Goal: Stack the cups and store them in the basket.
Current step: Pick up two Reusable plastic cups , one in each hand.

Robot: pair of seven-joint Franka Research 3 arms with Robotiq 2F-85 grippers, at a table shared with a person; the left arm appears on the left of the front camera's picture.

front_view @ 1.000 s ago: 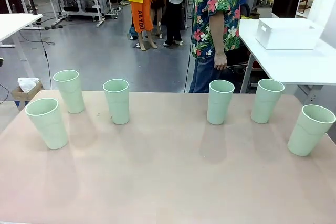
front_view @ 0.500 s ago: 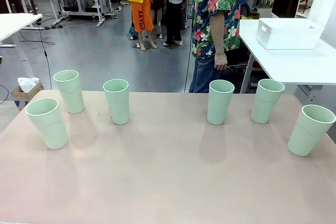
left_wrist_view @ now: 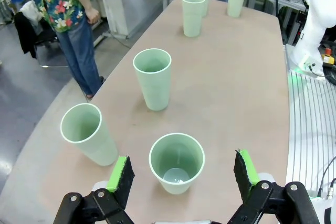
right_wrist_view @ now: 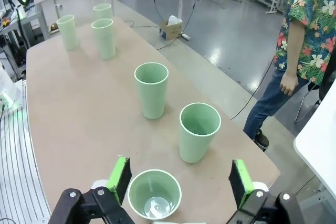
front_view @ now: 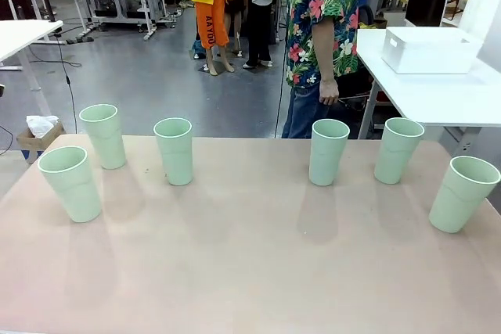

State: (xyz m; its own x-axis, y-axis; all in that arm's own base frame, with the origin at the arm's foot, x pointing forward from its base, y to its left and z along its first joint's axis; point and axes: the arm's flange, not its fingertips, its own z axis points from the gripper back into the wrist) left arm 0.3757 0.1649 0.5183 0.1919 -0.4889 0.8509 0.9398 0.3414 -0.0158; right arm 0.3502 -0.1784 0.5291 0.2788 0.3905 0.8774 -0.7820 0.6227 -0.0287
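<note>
Several pale mint-green cups stand upright in a loose row across the pinkish table (front_view: 250,271), from the leftmost cup (front_view: 70,183) to the rightmost cup (front_view: 462,193). My left gripper (left_wrist_view: 182,167) is open, hovering over the leftmost cup (left_wrist_view: 177,162), which sits below its green pads. My right gripper (right_wrist_view: 179,177) is open too, above the rightmost cup (right_wrist_view: 154,194). The white basket (front_view: 429,50) rests on a white side table at the far right, beyond the main table.
A person in a flowered shirt (front_view: 321,13) stands at the far edge, one hand (front_view: 329,90) hanging down. The white side table (front_view: 438,99) adjoins the far right corner. The table's near half is bare.
</note>
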